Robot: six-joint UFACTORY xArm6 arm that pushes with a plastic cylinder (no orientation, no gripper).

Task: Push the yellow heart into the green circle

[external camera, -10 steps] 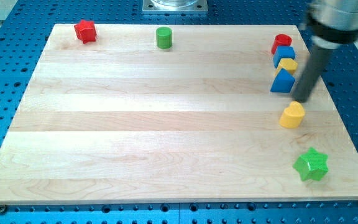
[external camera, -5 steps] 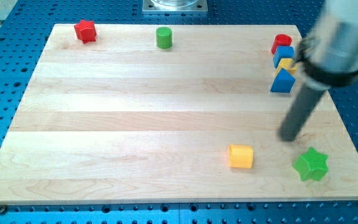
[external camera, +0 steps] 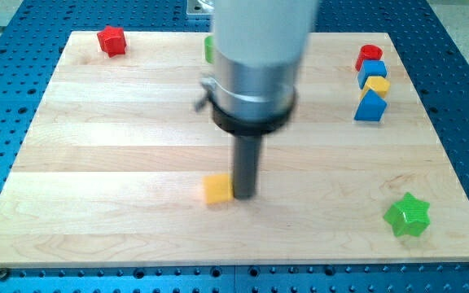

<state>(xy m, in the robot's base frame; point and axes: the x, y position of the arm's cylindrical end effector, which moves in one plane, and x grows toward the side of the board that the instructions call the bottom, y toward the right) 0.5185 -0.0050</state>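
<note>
The yellow heart (external camera: pixel 216 189) lies on the wooden board, low and a little left of centre; its shape is blurred. My tip (external camera: pixel 243 196) touches its right side. The green circle (external camera: pixel 208 47) stands near the view's top edge, mostly hidden behind the arm's body, only its left edge showing. It is far above the yellow heart.
A red star (external camera: pixel 111 40) sits at the top left. At the top right stand a red block (external camera: pixel 369 54), a blue block (external camera: pixel 372 70), a small yellow block (external camera: pixel 376 85) and a blue triangle (external camera: pixel 370 107). A green star (external camera: pixel 406 215) lies at the bottom right.
The yellow heart has slid far to the left, from the right side to the lower middle. My tip has followed it leftward and now sits against its right side.
</note>
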